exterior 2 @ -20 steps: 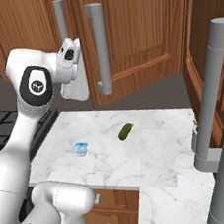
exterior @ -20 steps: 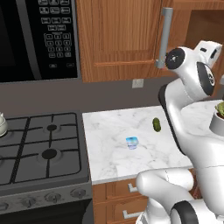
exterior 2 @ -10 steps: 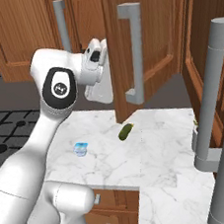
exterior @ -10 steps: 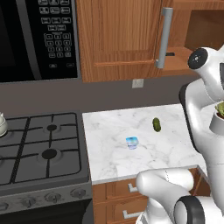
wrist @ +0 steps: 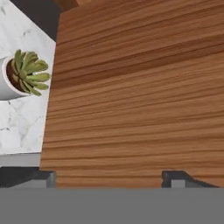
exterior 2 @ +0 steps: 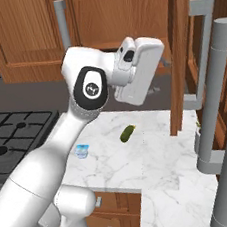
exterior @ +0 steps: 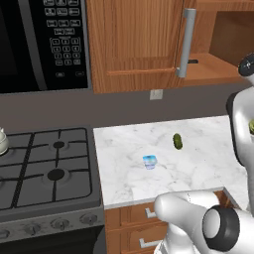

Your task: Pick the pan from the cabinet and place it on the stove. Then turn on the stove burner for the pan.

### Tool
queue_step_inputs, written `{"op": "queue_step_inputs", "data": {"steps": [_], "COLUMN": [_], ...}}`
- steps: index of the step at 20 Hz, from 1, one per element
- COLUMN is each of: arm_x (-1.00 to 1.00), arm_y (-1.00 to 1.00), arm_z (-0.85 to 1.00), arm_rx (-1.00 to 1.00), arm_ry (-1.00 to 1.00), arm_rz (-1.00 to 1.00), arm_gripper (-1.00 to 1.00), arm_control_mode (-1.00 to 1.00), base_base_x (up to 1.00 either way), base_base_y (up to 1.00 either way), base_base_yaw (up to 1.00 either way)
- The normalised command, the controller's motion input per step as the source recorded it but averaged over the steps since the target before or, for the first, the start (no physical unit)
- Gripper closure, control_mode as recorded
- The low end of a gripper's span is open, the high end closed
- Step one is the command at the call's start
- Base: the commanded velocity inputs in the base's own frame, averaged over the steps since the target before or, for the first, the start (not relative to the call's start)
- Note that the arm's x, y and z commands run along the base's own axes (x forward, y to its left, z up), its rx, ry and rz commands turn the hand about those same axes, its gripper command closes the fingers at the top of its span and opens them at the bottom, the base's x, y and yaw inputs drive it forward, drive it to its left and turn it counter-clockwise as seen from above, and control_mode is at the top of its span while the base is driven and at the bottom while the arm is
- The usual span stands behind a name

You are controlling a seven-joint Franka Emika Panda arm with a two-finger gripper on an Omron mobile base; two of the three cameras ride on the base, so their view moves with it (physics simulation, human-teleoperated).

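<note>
Claw at the open cabinet door

The claw (wrist: 109, 177) stands wide and empty, the cabinet (wrist: 140, 87) door panel just ahead, a potted plant (wrist: 24, 74) off to its left.

Cabinet (exterior: 134, 44) above marble counter (exterior: 208, 149), stove (exterior: 44, 168) at its left

White marble counter beside the stove

The marble counter (exterior: 198, 163) runs just right of the stove (exterior: 30, 198), edge to edge with it. A small green pickle-like item (exterior: 177, 141) lies near the middle toward the back wall, and a small pale-blue cup (exterior: 149, 161) stands a little in front and to its left, apart from it. A potted succulent in a white pot (wrist: 19, 78) sits on the counter's far right end.
</note>
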Motion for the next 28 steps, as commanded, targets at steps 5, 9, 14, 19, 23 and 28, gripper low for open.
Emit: {"op": "queue_step_inputs", "data": {"steps": [5,9,14,19,23,28], "arm_x": [-0.06,-0.26,-0.45,-0.36,-0.19,-0.08], "arm_y": [-0.33,0.07,0.57,0.76,0.85,0.77], "arm_z": [-0.07,-0.04,0.0,0.0,0.0,0.0], "arm_rx": [0.03,0.04,0.06,0.07,0.08,0.08], "arm_ry": [0.0,-0.04,-0.11,-0.1,-0.15,-0.25], "arm_rz": [0.0,0.0,0.03,0.02,0.07,0.07], "arm_gripper": [-1.0,-1.0,-1.0,-1.0,-1.0,-1.0], "arm_control_mode": [-1.0,-1.0,-1.0,-1.0,-1.0,-1.0], "base_base_x": [0.0,0.0,0.0,0.0,0.0,0.0], "base_base_y": [0.0,0.0,0.0,0.0,0.0,0.0], "base_base_yaw": [0.0,0.0,0.0,0.0,0.0,0.0]}}
